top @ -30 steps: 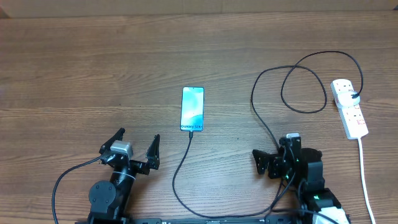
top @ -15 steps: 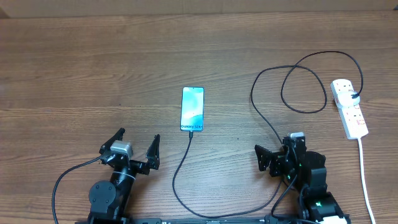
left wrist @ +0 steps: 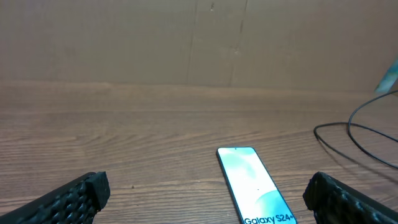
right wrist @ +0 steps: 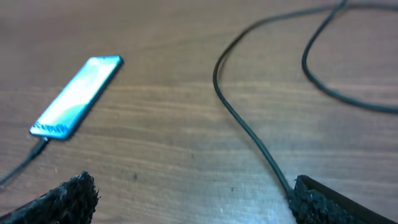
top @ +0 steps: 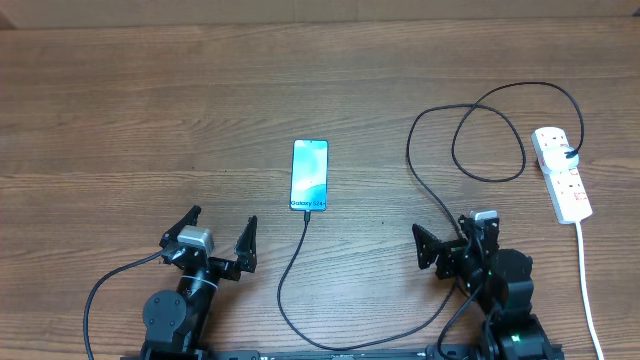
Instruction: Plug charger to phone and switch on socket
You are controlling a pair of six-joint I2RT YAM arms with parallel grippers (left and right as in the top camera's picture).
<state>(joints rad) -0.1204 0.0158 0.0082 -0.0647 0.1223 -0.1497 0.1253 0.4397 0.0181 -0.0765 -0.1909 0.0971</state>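
The phone (top: 309, 175) lies flat at the table's middle, screen lit, with "Galaxy S24" text at its near end; it also shows in the left wrist view (left wrist: 254, 184) and the right wrist view (right wrist: 76, 95). The black charger cable (top: 432, 210) meets the phone's near end, curves along the front, then loops up to the black plug in the white socket strip (top: 561, 173) at the right. My left gripper (top: 220, 232) is open and empty, near the front left of the phone. My right gripper (top: 450, 242) is open and empty, with the cable (right wrist: 249, 134) running by its right finger.
The socket's white cord (top: 588, 290) runs down to the front edge at the right. A cardboard wall (left wrist: 199, 40) stands behind the table's far edge. The left arm's own black cable (top: 100, 290) curves at the front left.
My right gripper has drifted a little to the right and upward. The left arm, phone, cable and socket have not moved.
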